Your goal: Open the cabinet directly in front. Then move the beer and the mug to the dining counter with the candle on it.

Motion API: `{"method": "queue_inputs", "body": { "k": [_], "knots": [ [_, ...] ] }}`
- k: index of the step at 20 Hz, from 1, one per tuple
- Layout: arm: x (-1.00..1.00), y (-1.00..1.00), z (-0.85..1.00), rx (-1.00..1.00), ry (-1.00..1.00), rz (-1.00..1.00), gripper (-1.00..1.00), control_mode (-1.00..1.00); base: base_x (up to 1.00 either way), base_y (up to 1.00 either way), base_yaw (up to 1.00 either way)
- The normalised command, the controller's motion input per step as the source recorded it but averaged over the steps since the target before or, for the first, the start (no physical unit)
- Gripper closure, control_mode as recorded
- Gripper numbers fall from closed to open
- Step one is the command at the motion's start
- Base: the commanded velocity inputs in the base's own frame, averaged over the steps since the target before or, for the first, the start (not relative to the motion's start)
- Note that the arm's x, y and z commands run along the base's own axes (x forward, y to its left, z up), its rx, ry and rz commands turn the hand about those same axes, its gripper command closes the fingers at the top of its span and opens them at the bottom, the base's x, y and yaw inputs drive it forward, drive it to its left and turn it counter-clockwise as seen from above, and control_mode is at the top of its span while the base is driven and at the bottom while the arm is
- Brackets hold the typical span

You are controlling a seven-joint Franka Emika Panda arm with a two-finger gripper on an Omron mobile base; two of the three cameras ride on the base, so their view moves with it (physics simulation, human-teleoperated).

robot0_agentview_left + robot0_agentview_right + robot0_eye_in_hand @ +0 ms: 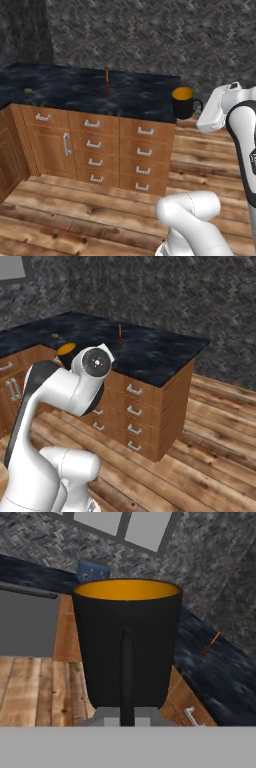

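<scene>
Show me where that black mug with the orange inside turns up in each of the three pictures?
Left base view: the mug is at the right, level with the counter's right end, by the white arm.
Right base view: just its orange rim peeks out at the left, behind the arm's round joint.
Hand view: the mug looms in the centre, handle facing the camera.
Shared landmark: the thin candle on the dining counter.
</scene>
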Motion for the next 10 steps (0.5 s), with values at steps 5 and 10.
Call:
{"method": "queue_inputs", "body": {
  "k": [5, 10],
  "knots": [
    [0.00, 0.00, 0.00, 0.00, 0.00, 0.00, 1.00, 1.00, 0.47, 0.11, -0.17],
    [0.00, 0.00, 0.00, 0.00, 0.00, 0.00, 1.00, 1.00, 0.49, 0.18, -0.16]
  ]
}}
